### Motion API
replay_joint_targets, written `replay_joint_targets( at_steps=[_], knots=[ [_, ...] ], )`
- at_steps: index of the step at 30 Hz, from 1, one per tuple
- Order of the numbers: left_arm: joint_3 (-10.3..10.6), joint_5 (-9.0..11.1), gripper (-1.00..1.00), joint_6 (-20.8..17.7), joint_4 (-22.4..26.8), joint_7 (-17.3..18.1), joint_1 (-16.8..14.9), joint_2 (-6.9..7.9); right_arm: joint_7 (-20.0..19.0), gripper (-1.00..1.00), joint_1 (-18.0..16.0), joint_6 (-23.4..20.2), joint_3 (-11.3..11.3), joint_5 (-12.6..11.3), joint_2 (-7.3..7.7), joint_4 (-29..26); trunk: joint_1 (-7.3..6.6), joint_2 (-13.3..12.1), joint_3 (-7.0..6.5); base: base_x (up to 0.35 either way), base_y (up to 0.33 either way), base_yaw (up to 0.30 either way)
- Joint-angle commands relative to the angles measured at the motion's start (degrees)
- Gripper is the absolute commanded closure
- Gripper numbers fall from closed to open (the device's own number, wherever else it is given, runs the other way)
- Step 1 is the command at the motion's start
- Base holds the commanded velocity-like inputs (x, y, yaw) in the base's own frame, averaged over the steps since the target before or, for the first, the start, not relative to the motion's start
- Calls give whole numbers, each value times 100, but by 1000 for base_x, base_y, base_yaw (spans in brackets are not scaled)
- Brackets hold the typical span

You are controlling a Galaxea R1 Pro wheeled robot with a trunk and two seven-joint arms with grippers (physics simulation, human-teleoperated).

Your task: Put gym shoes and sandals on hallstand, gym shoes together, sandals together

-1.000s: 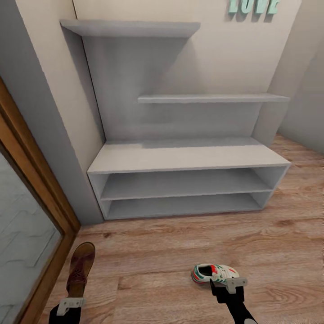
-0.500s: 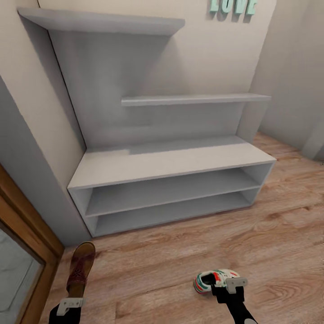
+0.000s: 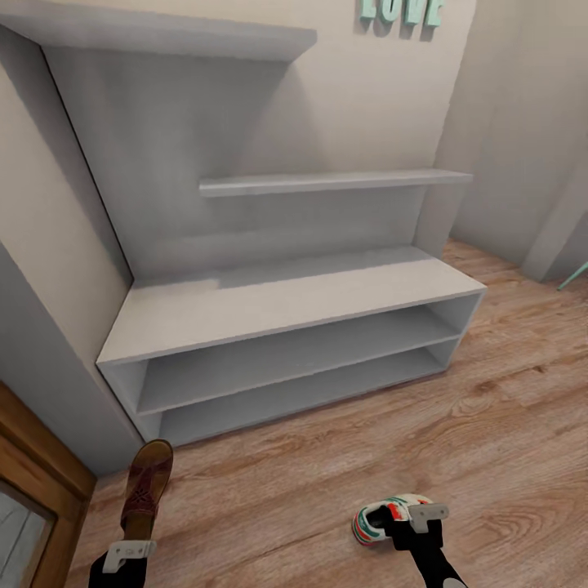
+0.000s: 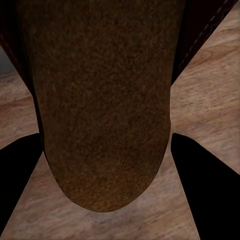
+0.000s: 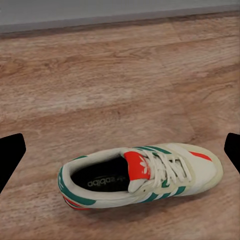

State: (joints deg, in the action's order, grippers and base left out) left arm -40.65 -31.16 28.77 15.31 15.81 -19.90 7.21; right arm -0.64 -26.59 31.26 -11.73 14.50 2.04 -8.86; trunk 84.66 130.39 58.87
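While the left gripper [image 3: 128,552] pinches the heel end of a dark brown woven-leather sandal [image 3: 147,487], which juts forward from it above the light wood-plank floor [image 3: 278,498], the right gripper [image 3: 418,518] hangs just over a white sneaker with green stripes and red-orange accents [image 5: 140,175]. Its black fingers [image 5: 10,155] stand spread, well clear of the shoe. A pale grey rack [image 3: 278,327] under teal "LOVE" letters [image 3: 400,10] stands ahead.

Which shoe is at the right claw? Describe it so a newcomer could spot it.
Start at the grey rack under the teal LOVE letters, then come down the wood-plank floor toward the robot's right arm. The gym shoe lies on its sole just beyond the right claw. It is white with green stripes and a red-orange tongue, unlike the dark brown sandal at the left claw.
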Motion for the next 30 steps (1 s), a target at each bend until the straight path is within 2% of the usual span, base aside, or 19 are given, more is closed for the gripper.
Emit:
replay_joint_targets(
  at_steps=[1,15,30],
  knots=[
    [-48,-22,100,15,-1,36,-5,-1,-7,-100,-4,20,-49,53,-1,6,-1,2,5,6,3,-5],
    [-48,-14,100,15,-3,36,-5,-1,9,-100,-4,20,-49,39,-10,1,-1,2,5,1,0,-8],
    [-48,-22,100,17,-2,36,-5,-2,2,-100,-4,20,-49,36,-10,-1,-1,2,5,0,0,-234]
  ],
)
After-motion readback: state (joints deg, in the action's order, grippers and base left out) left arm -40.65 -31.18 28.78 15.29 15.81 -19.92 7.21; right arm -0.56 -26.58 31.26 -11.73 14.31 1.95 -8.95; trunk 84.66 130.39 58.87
